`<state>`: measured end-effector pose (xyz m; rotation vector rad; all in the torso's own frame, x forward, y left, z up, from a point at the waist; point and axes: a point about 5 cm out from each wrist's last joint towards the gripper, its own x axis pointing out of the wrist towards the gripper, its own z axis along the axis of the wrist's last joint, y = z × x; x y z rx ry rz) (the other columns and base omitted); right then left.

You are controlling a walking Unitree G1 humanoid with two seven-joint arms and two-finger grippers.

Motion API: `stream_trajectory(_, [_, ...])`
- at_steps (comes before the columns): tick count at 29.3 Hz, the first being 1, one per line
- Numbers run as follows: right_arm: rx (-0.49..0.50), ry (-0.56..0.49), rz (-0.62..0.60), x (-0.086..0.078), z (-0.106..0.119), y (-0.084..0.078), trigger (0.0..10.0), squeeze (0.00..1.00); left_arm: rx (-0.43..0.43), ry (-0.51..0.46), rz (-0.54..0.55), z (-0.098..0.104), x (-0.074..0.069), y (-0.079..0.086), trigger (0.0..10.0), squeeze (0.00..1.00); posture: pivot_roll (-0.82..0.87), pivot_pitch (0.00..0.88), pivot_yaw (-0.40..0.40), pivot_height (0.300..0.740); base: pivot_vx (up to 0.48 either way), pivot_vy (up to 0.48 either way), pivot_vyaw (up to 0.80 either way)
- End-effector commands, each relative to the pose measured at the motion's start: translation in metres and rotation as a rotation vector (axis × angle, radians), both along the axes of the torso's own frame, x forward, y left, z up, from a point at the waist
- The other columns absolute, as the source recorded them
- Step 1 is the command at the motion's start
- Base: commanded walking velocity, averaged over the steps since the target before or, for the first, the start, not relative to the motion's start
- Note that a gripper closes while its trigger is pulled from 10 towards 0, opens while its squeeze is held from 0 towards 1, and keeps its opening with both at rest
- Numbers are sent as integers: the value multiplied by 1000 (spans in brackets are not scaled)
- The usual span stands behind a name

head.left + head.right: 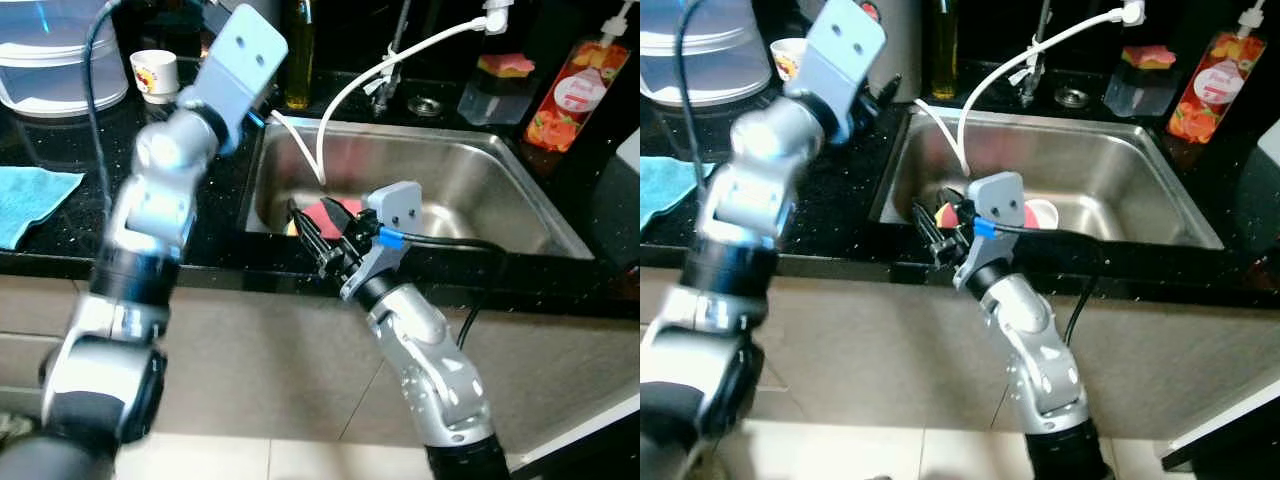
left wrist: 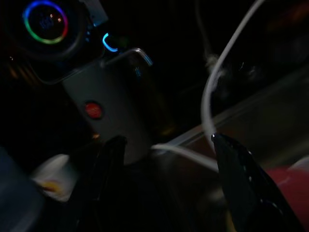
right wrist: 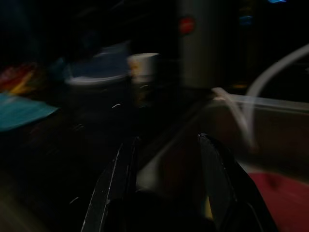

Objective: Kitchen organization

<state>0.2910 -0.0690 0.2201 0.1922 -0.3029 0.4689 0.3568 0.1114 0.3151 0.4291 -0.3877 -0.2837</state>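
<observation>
At rear right of the black speckled worktop (image 1: 215,215), a red-labelled bottle (image 1: 572,96) is seen; label text too small to be read. Nearby, a clear tub (image 1: 495,92) w/ a sponge is placed. Right gripper (image 1: 312,232) is held over the front-left rim of the steel sink (image 1: 470,190), fingers spread, w/ a red item (image 1: 333,214) just beyond them in the basin; contact can't be told. Left arm is raised, elbow bent; left gripper (image 2: 166,162) is parted, pointed at a grey appliance (image 2: 108,113) by the sink's back-left corner. A white hose (image 1: 345,95) is draped into the basin. A printed paper cup (image 1: 154,75) and blue cloth (image 1: 30,200) are on the left.
</observation>
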Motion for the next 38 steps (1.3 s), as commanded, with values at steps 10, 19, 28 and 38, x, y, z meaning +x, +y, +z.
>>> stream_trajectory(10, [46, 12, -340, 13, 1, -49, 10000, 0, -131, -124, 5, -32, -41, -8, 10000, 0, 234, 67, -54, 740, 0, 0, 0])
stream_trajectory(19, [8, 60, -475, 8, -19, -62, 10000, 0, -132, -101, 43, -72, -66, 17, 10000, 0, 231, 66, -66, 740, 0, 0, 0])
stream_trajectory(28, [-52, 67, -615, -5, -33, -86, 10000, 0, -17, -118, -29, -91, -93, 18, 10000, 0, 220, 63, -68, 740, 0, 0, 0])
stream_trajectory(38, [-152, 188, -618, -45, -68, -99, 10000, 0, -50, 137, -42, -132, -130, 42, 10000, 0, 204, 66, -73, 740, 0, 0, 0])
